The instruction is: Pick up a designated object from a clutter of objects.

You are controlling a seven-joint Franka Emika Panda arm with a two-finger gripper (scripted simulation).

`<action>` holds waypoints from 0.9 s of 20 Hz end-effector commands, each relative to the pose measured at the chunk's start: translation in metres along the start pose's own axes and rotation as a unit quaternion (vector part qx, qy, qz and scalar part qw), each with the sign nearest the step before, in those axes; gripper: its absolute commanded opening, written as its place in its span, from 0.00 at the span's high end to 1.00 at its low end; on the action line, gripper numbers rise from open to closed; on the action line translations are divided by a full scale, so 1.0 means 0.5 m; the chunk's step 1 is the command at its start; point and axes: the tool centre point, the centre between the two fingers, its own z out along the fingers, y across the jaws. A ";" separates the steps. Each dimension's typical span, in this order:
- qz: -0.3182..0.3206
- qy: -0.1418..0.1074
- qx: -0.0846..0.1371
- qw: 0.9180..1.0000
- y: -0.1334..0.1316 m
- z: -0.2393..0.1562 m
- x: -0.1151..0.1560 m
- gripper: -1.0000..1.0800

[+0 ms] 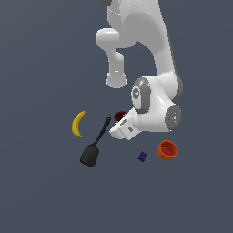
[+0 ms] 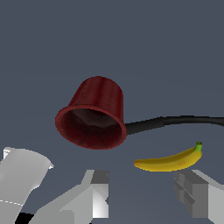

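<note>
The designated object, a dark red ribbed cup (image 2: 94, 113), fills the middle of the wrist view with its dark mouth turned toward the camera. My gripper (image 2: 146, 192) is open, short of the cup, and holds nothing between its grey fingers (image 2: 98, 192). In the exterior view only part of the dark red cup (image 1: 119, 115) shows behind the white hand (image 1: 124, 128). The rest of the clutter lies around it: a yellow banana (image 1: 78, 124), a black spatula (image 1: 95, 144), a tiny purple block (image 1: 142, 156) and an orange cup (image 1: 167, 150).
The spatula's handle (image 2: 175, 121) runs right up beside the dark red cup, and the banana (image 2: 170, 160) lies just past it near one finger. The white arm (image 1: 154, 68) rises over the scene. All things rest on a flat dark grey floor (image 1: 45, 195).
</note>
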 end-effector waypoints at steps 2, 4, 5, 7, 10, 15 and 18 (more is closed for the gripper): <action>-0.059 -0.054 -0.008 0.997 -0.006 0.033 0.025 0.38; -0.086 -0.079 -0.011 0.993 -0.009 0.048 0.036 0.38; -0.098 -0.090 -0.012 0.991 -0.011 0.054 0.041 0.38; -0.118 -0.110 -0.014 0.987 -0.013 0.066 0.050 0.38; -0.142 -0.133 -0.015 0.981 -0.016 0.079 0.059 0.38; -0.162 -0.153 -0.016 0.975 -0.018 0.090 0.067 0.38; -0.161 -0.152 -0.016 0.975 -0.019 0.090 0.068 0.38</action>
